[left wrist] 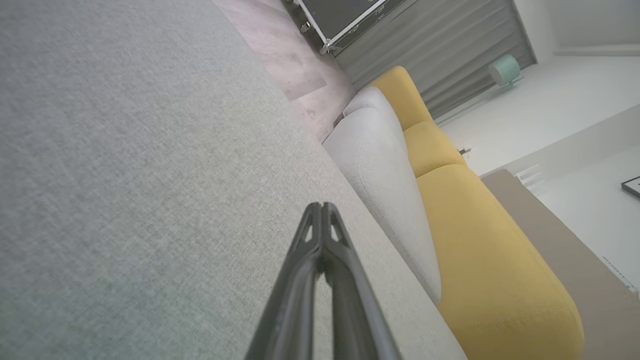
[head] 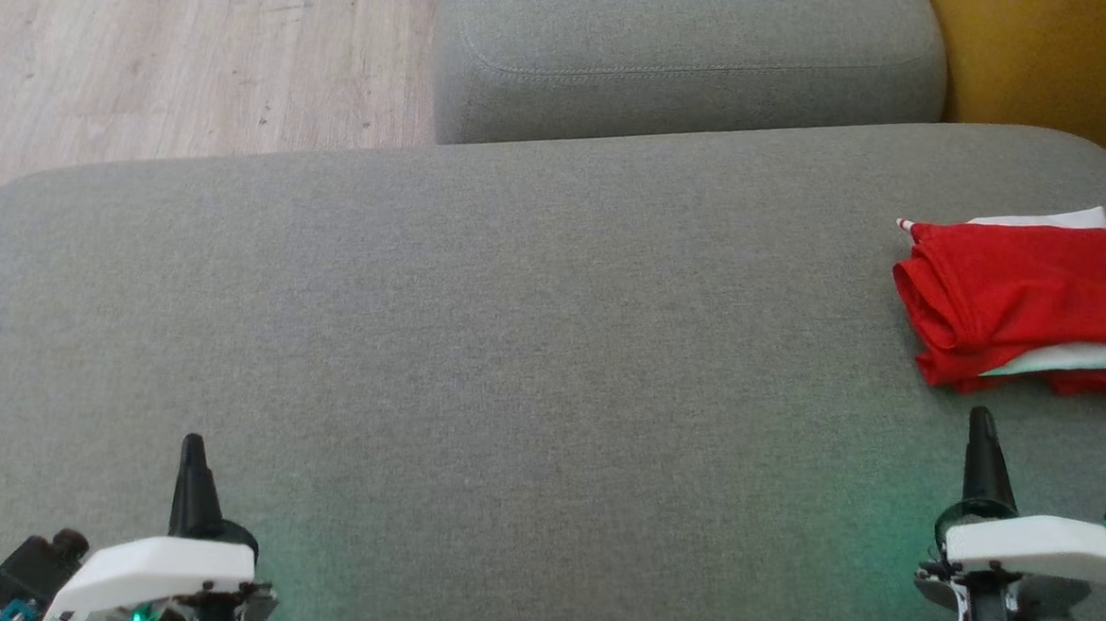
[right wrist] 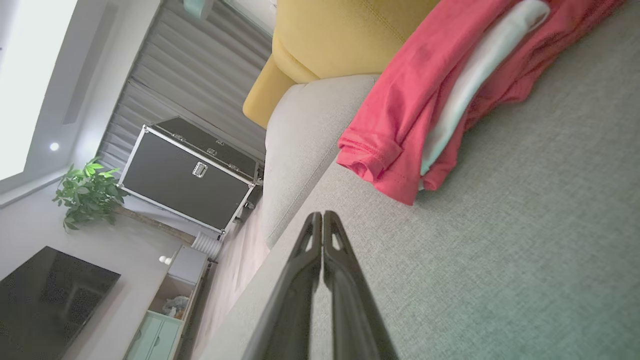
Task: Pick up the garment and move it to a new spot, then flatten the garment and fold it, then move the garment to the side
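The folded red garment [head: 1018,288] is lying on the grey cushion [head: 513,346] just beyond the right hand [head: 982,418]; the left hand [head: 192,443] is sitting well apart, both pressed together.

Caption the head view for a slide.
Folded red garment lies at the right of the grey cushion; left hand and right hand shut, apart from it.

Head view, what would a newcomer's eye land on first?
The folded red garment at the far right of the grey cushion stands out most. Then the left gripper and right gripper, both shut and empty, at the lower corners.
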Motion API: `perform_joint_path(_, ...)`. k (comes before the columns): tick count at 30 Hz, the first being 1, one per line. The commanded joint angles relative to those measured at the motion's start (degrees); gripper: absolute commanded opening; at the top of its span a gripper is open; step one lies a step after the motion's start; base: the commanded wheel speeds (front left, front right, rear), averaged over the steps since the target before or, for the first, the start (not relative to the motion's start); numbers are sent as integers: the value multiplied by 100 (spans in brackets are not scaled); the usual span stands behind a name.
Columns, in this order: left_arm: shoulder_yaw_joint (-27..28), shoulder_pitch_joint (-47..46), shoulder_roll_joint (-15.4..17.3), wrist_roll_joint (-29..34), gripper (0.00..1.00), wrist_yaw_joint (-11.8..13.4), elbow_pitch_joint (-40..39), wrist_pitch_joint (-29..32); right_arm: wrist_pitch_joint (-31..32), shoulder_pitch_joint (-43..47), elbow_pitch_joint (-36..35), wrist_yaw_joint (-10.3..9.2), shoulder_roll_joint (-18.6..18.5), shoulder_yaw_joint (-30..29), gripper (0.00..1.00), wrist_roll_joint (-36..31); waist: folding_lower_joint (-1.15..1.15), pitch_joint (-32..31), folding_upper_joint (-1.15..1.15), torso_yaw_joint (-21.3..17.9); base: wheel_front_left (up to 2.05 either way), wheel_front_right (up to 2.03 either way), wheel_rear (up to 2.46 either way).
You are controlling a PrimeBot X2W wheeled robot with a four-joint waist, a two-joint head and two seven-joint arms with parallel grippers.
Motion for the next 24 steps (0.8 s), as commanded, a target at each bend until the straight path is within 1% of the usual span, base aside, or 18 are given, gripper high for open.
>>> perform_joint_path(1, 167, -300, 35, -113, 0, -32, -211, 40, 66, -279, -234, 7, -21, 39, 0, 140, 0, 1, 0, 2, 0, 0, 0)
perform_joint_path(24, 359, -390, 46, -1396, 0, -137, -260, 429, 447, -300, -376, 9, -24, -79, 0, 1622, 0, 25, 0, 48, 0, 0, 0)
